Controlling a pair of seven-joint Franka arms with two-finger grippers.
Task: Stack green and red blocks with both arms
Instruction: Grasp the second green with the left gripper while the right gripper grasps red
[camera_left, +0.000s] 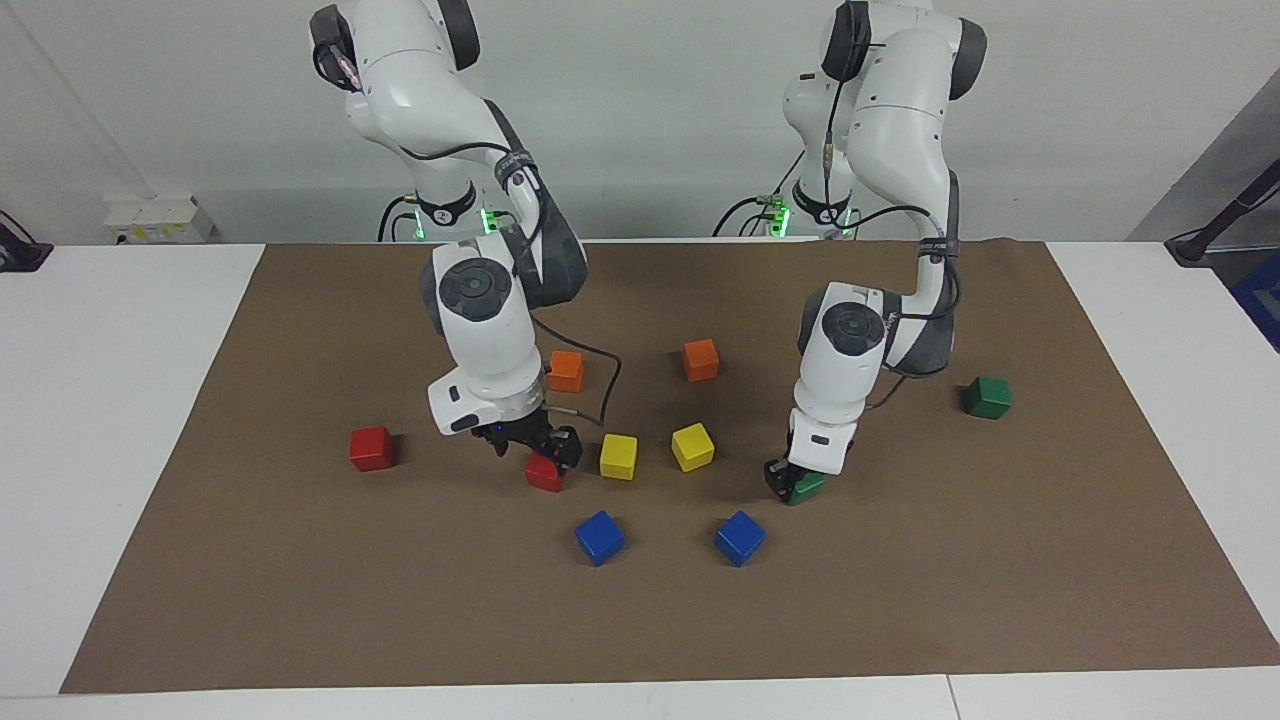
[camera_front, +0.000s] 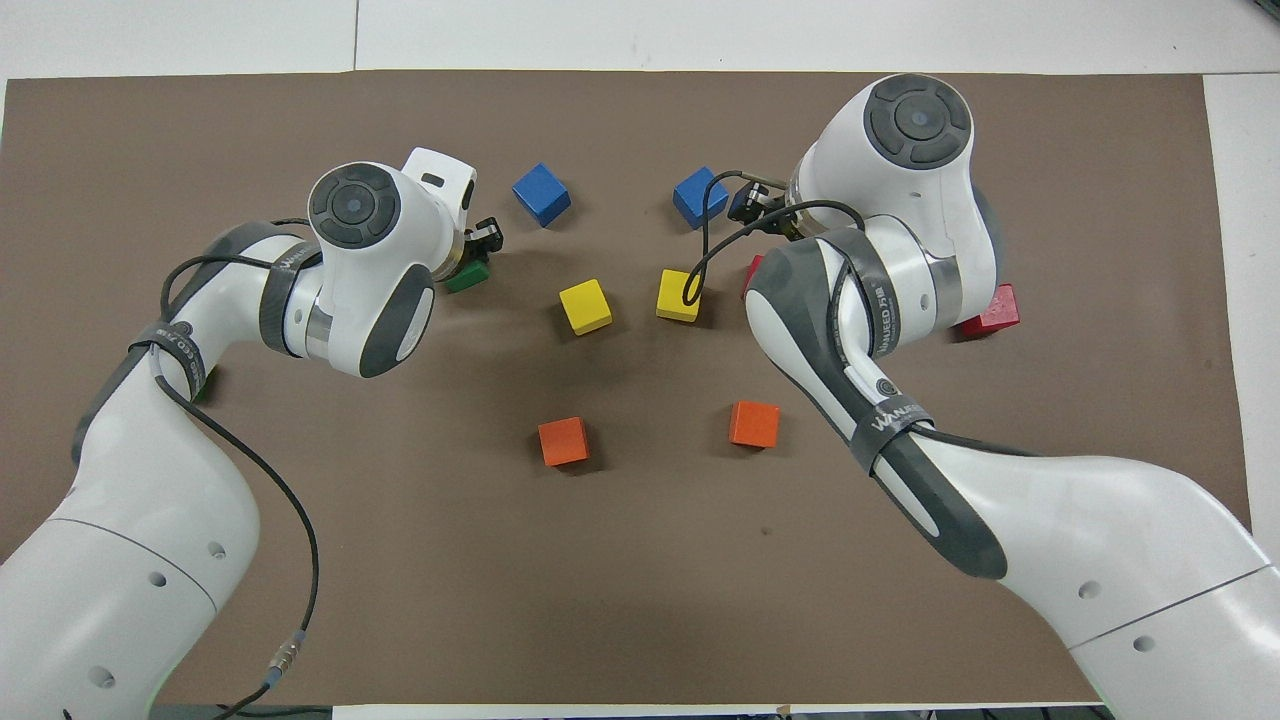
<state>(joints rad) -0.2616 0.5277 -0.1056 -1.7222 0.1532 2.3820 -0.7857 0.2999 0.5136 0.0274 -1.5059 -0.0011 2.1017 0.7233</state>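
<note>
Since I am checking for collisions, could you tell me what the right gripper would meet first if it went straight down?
Most likely the mat between the red block and a blue one, right under the right gripper, whose fingers are open; contact is unclear.

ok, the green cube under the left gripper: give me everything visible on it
The green cube is a small, glossy, dark green block sitting flat on the brown mat, beside a blue cube and toward the left arm's end of the table. The left gripper is closing on it and hides much of it. No other cube touches it.
</note>
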